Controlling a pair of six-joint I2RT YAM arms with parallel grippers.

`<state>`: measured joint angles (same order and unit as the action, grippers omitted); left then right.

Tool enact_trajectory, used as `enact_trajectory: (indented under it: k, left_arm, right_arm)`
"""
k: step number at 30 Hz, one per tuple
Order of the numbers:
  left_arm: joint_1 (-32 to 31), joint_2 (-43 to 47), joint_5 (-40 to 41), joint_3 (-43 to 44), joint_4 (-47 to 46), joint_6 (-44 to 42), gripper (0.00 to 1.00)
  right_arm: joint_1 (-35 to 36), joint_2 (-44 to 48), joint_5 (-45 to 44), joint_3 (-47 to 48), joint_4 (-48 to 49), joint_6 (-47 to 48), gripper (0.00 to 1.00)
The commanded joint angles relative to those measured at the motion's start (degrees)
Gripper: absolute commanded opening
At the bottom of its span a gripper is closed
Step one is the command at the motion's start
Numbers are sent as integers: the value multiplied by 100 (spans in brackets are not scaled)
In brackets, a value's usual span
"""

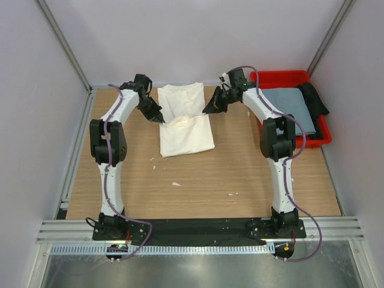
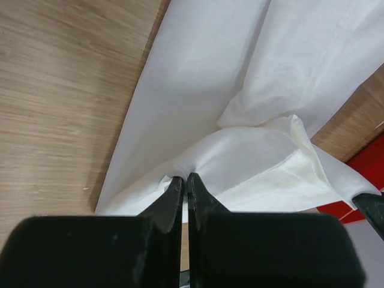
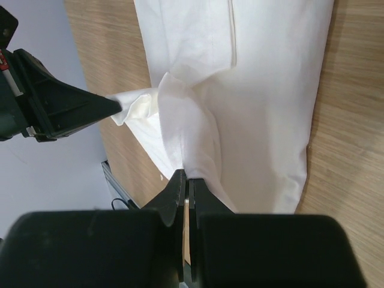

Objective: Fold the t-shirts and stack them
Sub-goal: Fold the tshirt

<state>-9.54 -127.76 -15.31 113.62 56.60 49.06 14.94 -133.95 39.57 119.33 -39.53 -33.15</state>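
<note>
A white t-shirt [image 1: 183, 141] lies folded into a long strip at the back middle of the wooden table. Its middle is pulled up into a ridge between my two grippers. On the strip's left edge my left gripper [image 1: 162, 119] is shut on the white cloth [image 2: 198, 78], its fingertips pinching a gathered fold [image 2: 185, 177]. On the right edge my right gripper [image 1: 206, 111] is likewise shut on the shirt [image 3: 270, 90], gripping a bunched fold [image 3: 187, 176]. A grey-blue t-shirt [image 1: 288, 107] lies folded in the red bin [image 1: 282, 75]. No print shows on the white shirt.
The red bin stands at the back right, beside my right arm, with a black cloth [image 1: 313, 96] along its far side. Small white scraps [image 1: 176, 183] lie on the bare wood in front of the shirt. Metal frame posts and walls close in the table's sides.
</note>
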Motion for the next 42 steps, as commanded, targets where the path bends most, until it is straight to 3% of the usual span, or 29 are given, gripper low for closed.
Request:
enact_trajectory:
  k: [1, 11, 14, 15, 18, 22, 24, 25, 31, 33, 37, 42]
  left_arm:
    - [84, -265, -95, 440, 132, -45, 0]
    - [137, -609, -60, 670, 185, -72, 9]
    - [154, -644, 150, 862, 334, -186, 27]
    - [154, -662, 238, 1089, 482, -247, 39]
    - [154, -461, 730, 1442, 738, -563, 54]
    - [128, 249, 1153, 964, 722, -889, 57]
    - [67, 637, 943, 339, 198, -959, 51]
    - [-29, 1022, 847, -317, -24, -951, 47]
    - [-513, 1500, -235, -1816, -1703, -469, 25]
    - [-698, 1325, -314, -1879, -1941, -380, 23]
    - [-848, 921, -358, -1695, -2144, -248, 22]
    - [-874, 525, -385, -1528, -2320, -89, 20]
  right_arm:
    - [-61, -175, 112, 319, 33, -78, 2]
    - [-131, -746, 103, 758, 77, -148, 10]
    - [-184, -957, -46, 1109, -54, -122, 20]
    - [-202, -1062, -107, 1249, -168, -78, 30]
    - [-281, -1081, -563, 1803, -783, 203, 50]
    - [-290, -599, -1293, 1700, -1461, 633, 58]
    - [-203, -326, -1636, 1254, -1401, 748, 59]
    - [-167, -11, -1715, 1059, -1304, 792, 59]
    - [578, 720, -2278, -365, -146, 547, 48]
    - [738, 774, -2488, -585, 198, 398, 36]
    - [993, 590, -2727, -595, 489, 256, 20]
    - [1055, 414, -2815, -805, 946, 133, 14]
